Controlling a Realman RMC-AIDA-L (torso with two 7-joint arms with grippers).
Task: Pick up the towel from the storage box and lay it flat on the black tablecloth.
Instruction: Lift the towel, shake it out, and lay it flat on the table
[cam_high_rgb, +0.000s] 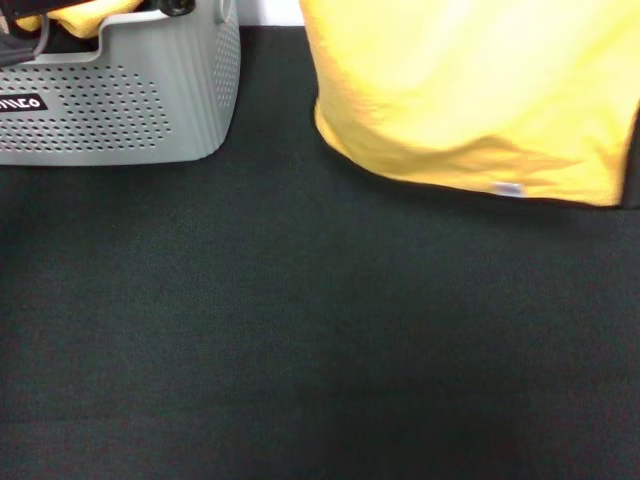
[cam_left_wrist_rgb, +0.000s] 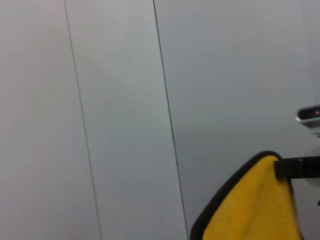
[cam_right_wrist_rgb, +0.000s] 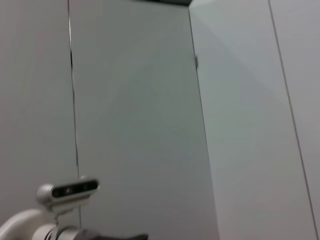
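The yellow-orange towel (cam_high_rgb: 470, 90) hangs spread out above the black tablecloth (cam_high_rgb: 300, 330) at the far right. Its black-edged lower hem and small white label (cam_high_rgb: 510, 189) are just over the cloth. Its upper part is cut off by the top of the head view. In the left wrist view one towel corner (cam_left_wrist_rgb: 255, 205) is clamped in a black gripper (cam_left_wrist_rgb: 287, 168), which I take for my right one, under its wrist camera (cam_left_wrist_rgb: 310, 114). The light grey storage box (cam_high_rgb: 120, 110) stands at the far left. My left wrist and its camera (cam_right_wrist_rgb: 67, 191) show in the right wrist view.
A second, bunched-up yellow cloth (cam_high_rgb: 85, 18) lies in the storage box, below some black parts of my left gripper. Pale grey wall panels (cam_right_wrist_rgb: 150, 125) fill both wrist views. The black tablecloth stretches from the box to the near edge of the head view.
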